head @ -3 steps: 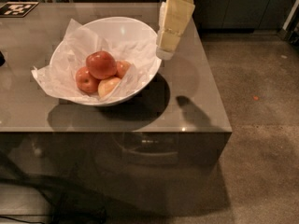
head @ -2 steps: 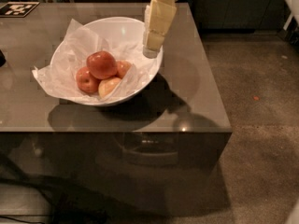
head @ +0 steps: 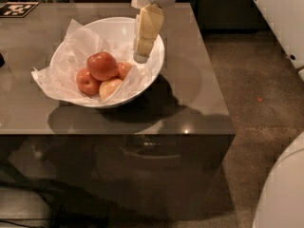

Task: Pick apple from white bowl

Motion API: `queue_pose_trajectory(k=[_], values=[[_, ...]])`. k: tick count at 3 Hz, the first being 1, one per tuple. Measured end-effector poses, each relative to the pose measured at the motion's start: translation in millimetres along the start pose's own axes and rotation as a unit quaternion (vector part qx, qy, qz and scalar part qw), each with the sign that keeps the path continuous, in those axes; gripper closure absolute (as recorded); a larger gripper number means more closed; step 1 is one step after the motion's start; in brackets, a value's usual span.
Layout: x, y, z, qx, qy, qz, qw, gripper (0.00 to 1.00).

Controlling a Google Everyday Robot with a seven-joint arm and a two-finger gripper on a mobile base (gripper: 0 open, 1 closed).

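Observation:
The white bowl (head: 152, 75), lined with crinkled white paper (head: 61, 75), sits on the grey table (head: 190, 94). In it the largest deep red apple (head: 102, 65) rests on top of a smaller red apple (head: 87, 82) and a pale yellow-pink apple (head: 110, 88); another reddish apple (head: 124, 69) peeks out behind. My gripper (head: 141, 57) hangs with pale fingers pointing down over the bowl's right inner side, to the right of the big apple and apart from it.
A black-and-white marker tag (head: 19, 8) lies at the table's far left corner. The table's right edge drops to a speckled floor (head: 256, 99). White robot body parts show at the right (head: 280, 18) and bottom right (head: 285, 194).
My gripper has moved left and lower, from above the bowl's right rim to above the bowl's right inner side. The apples have not moved.

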State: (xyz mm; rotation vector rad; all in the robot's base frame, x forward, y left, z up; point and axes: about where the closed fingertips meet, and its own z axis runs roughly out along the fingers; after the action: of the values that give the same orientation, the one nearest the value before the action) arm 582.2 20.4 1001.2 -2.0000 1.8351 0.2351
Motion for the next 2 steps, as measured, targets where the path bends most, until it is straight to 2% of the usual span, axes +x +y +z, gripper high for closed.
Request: queue_pose_trajectory(k=[1, 2], values=[[-16.3, -5.6, 20.7, 0.002, 0.030, -0.012, 0.9995, 0.00], [-41.8, -12.3, 52.5, -0.022, 0.058, -0.039, 0.9973, 0.00]])
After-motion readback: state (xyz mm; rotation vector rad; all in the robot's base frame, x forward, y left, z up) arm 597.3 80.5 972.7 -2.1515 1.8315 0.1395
